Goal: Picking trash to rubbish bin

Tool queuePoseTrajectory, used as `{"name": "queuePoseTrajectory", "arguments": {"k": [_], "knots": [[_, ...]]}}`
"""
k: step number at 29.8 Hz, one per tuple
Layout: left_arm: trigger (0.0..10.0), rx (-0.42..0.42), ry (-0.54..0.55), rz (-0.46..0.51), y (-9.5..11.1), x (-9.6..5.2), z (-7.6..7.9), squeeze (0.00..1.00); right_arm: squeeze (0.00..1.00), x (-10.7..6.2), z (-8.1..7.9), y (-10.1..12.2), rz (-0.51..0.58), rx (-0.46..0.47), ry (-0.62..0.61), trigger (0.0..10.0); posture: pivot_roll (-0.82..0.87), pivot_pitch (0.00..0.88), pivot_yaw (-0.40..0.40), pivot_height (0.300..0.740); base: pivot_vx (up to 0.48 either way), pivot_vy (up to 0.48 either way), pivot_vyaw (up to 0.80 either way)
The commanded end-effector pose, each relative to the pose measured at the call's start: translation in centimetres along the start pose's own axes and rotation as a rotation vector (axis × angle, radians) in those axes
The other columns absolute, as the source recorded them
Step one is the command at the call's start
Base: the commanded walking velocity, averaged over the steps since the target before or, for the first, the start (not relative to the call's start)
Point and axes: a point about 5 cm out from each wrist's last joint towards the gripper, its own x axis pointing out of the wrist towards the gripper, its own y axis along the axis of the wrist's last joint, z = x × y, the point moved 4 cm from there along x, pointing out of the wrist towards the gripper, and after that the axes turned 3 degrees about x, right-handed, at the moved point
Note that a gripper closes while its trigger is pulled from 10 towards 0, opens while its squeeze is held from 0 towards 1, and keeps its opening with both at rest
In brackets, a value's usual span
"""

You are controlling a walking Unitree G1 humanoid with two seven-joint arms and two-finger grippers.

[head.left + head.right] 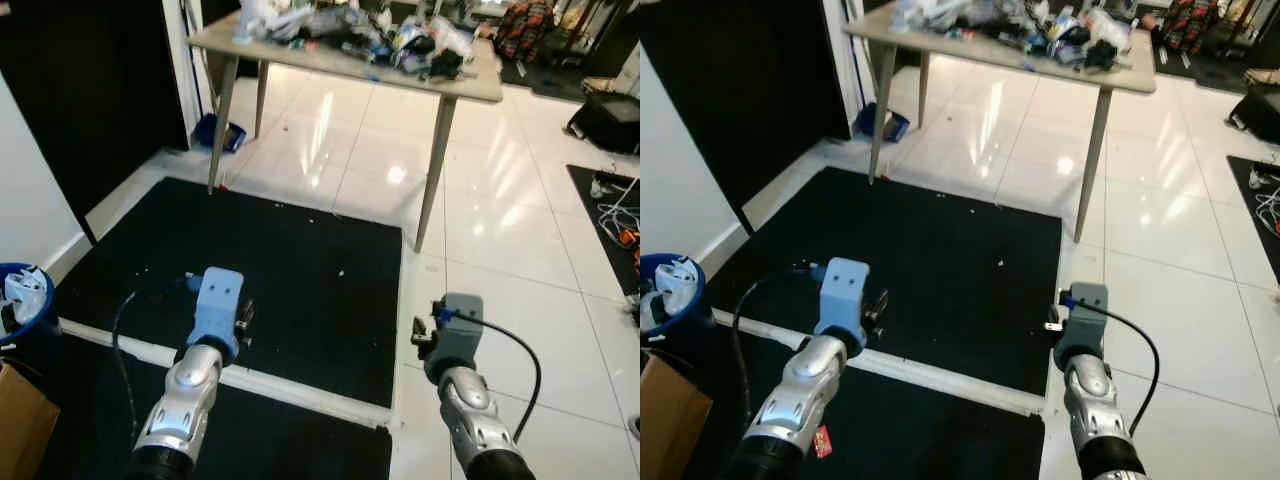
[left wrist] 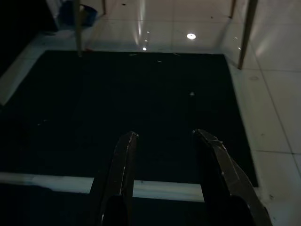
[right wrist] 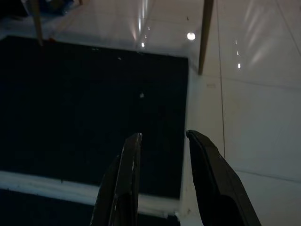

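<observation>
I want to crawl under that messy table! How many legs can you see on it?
3. One table leg at the near left corner, one behind it further back, and one at the near right corner. A fourth may be hidden.

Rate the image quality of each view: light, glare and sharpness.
Eye views: evenly lit and sharp, with ceiling-light glare on the white tiles under the table. Left wrist view: dim, black mat nearly featureless, left pincer open. Right wrist view: equally dark, right pincer open, tile glare.
</observation>
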Motion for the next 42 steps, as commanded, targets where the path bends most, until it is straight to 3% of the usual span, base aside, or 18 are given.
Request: {"name": "queuePoseTrajectory", "arguments": {"k": [1, 42], "knots": [[10.0, -0.01, 0.007, -0.022, -0.84, -0.33, -0.31, 0.0, 0.0, -0.17, -0.5, -0.64, -0.023, 0.009, 0.011, 10.0, -0.02, 0.112, -0.038, 0.74, 0.322, 0.0, 0.0], [10.0, -0.009, -0.004, -0.015, -0.78, -0.35, -0.17, 0.0, 0.0, -0.24, -0.47, -0.82, -0.03, 0.014, 0.01, 10.0, -0.02, 0.114, -0.038, 0.74, 0.332, 0.0, 0.0]]}}
